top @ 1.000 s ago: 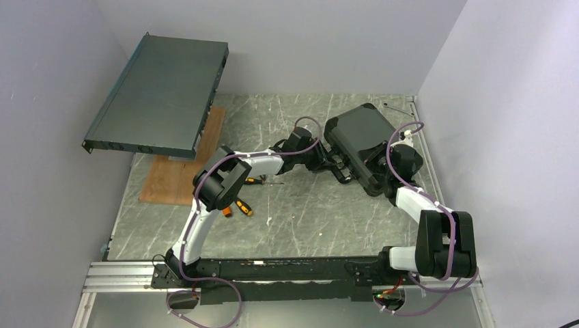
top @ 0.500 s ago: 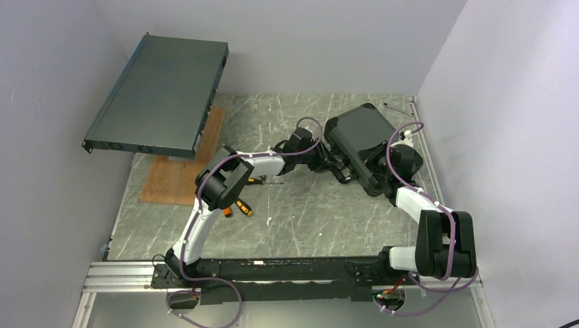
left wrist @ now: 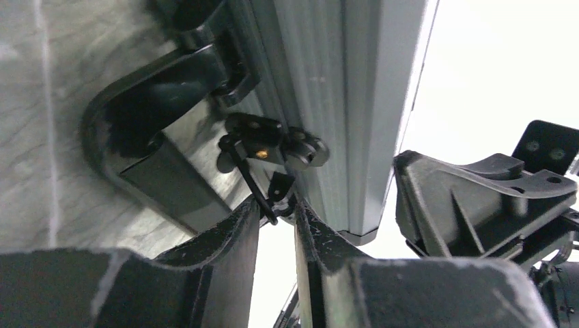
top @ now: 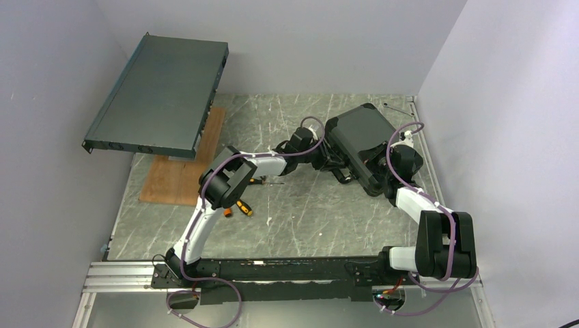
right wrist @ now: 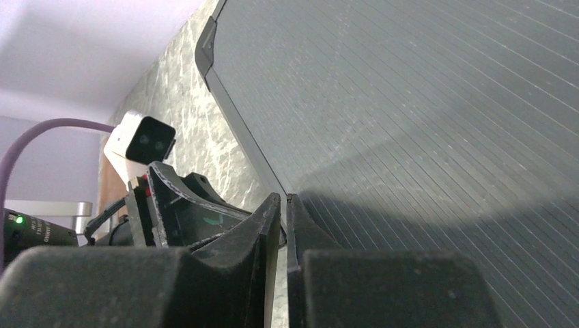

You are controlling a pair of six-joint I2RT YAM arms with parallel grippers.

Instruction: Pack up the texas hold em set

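Note:
The black case (top: 362,133) lies closed at the right middle of the table; chips, cards, buttons and dice are out of view. My left gripper (top: 326,158) is at the case's front edge beside the handle (left wrist: 136,130). In the left wrist view its fingertips (left wrist: 276,205) are nearly together around the wire loop and tab of a latch (left wrist: 273,140). My right gripper (top: 382,164) is shut and empty, its tips (right wrist: 283,199) resting at the edge of the ribbed lid (right wrist: 423,102).
A large dark-grey rack unit (top: 160,96) leans at the back left above a wooden board (top: 184,164). Orange-handled screwdrivers (top: 240,205) lie under my left arm. Walls close in on the right and back. A thin metal tool (top: 394,107) lies at the back right corner.
My left arm has edged slightly right, toward the case's front edge. The right arm and the case have not visibly moved.

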